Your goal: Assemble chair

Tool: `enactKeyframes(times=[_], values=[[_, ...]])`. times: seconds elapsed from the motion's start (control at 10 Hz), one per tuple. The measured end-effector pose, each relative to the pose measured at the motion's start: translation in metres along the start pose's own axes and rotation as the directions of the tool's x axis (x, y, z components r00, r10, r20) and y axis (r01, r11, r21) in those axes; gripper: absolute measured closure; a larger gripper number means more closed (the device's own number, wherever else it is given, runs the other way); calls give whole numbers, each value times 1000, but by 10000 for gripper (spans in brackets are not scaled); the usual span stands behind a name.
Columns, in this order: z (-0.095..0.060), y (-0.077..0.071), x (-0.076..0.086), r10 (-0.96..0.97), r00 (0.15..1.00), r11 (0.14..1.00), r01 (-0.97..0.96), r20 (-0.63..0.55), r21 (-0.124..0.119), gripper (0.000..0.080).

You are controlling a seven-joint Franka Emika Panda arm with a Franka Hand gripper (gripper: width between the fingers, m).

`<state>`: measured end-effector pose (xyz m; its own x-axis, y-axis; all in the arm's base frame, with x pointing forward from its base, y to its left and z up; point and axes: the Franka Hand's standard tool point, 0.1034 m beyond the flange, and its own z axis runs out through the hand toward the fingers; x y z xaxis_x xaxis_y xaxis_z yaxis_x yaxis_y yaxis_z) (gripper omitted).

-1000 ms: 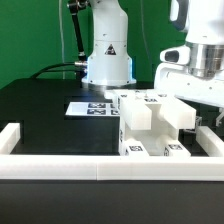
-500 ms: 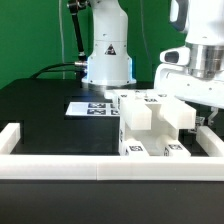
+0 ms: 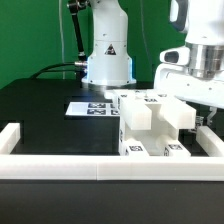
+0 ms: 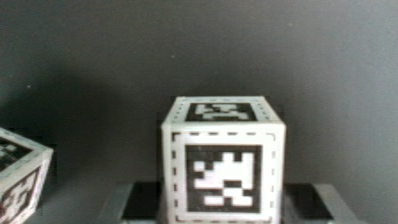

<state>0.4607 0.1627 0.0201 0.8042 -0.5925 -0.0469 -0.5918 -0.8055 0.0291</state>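
White chair (image 3: 150, 125), square black-and-white marker tags (image 4: 222, 172)

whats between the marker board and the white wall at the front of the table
Nothing: bare black tabletop runs from the marker board to the front wall, as the exterior view shows. The chair stands off to that view's right.

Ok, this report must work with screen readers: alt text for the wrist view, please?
A white chair part, with black-and-white marker tags on its top and facing side, fills the middle of the view against the dark table. A second tagged part is cut off at the picture's edge.
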Motion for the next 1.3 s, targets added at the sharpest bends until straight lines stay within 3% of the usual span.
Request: enactKeyframes(times=[0.2,0.4,0.8,1.2,1.3], values=[[-1,0,0,0,1000,1000,0,0,1,512],[-29,0,-5,4,1000,999,-4,11,35,511],[-90,1,13,29,999,994,-34,44,105,511],[-84,4,14,20,999,995,-23,34,101,511],[-89,12,25,-52,998,994,49,24,101,511]])
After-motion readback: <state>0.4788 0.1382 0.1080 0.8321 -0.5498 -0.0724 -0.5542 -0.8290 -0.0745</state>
